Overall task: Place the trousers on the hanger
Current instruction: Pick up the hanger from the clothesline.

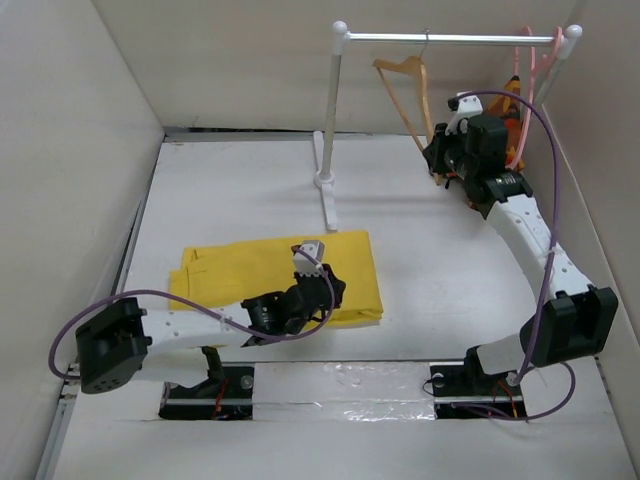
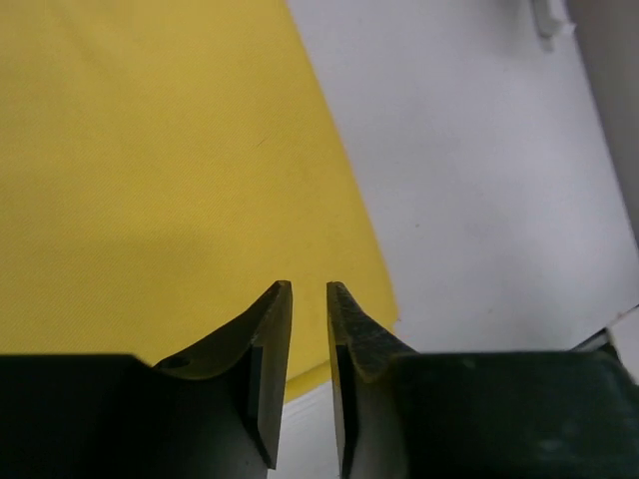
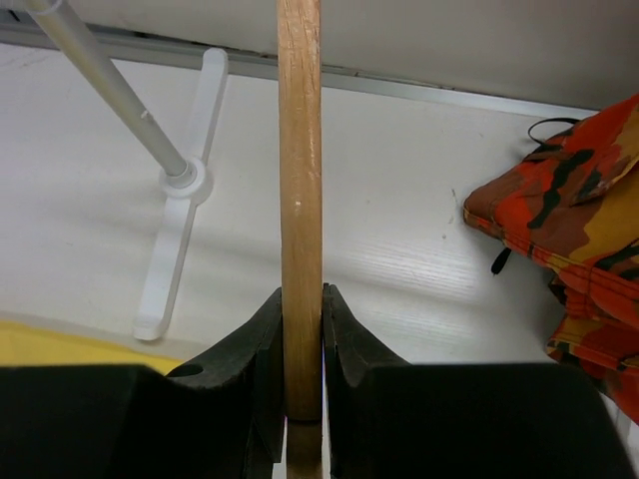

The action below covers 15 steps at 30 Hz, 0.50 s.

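Note:
The yellow trousers [image 1: 250, 270] lie folded flat on the table at the front left; they fill the left of the left wrist view [image 2: 150, 170]. My left gripper [image 1: 332, 290] hovers over their near right corner, its jaws a narrow gap apart with nothing between them [image 2: 309, 289]. The tan wooden hanger [image 1: 400, 75] hangs by its hook on the white rail. My right gripper [image 1: 437, 160] is shut on the hanger's wooden bar [image 3: 300, 150], which runs upright between the fingers [image 3: 301, 291].
A white clothes rack stands at the back, with its rail [image 1: 450, 38], post [image 1: 333, 110] and foot [image 3: 180, 220]. An orange-red patterned garment [image 3: 569, 220] and a thin pink hanger [image 1: 525, 60] hang at the back right corner. White walls enclose the table.

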{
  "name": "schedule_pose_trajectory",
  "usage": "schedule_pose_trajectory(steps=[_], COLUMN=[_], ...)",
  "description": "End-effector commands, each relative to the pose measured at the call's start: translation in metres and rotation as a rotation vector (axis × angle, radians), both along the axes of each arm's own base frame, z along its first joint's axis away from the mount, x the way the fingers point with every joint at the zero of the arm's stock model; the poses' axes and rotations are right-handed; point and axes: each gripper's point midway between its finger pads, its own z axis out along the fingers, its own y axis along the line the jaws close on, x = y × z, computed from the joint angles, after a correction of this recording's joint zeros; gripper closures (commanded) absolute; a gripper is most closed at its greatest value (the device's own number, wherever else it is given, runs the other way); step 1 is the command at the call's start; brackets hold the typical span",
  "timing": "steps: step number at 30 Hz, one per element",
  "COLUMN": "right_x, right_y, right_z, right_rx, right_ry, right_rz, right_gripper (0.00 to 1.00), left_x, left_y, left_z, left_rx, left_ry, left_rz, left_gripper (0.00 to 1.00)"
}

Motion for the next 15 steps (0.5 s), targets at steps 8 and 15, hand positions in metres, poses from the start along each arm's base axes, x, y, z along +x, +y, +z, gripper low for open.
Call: schedule_pose_trajectory(steps=[8,15], right_x=[-0.037,-0.051], right_y=[-0.013,-0.022], right_z=[0.091,0.059], right_rx=[0.013,0.033], right_ry=[-0.246,-0.255], right_rz=[-0.12,-0.16], right_gripper=[1.0,1.0], left_x=[0.013,0.02], left_y=[-0.015,-0.028], left_z=[0.134,0.196], left_rx=[-0.153,-0.21], left_ry=[-0.204,-0.286], left_rz=[-0.033,-0.051], left_gripper=[0.6,0.54])
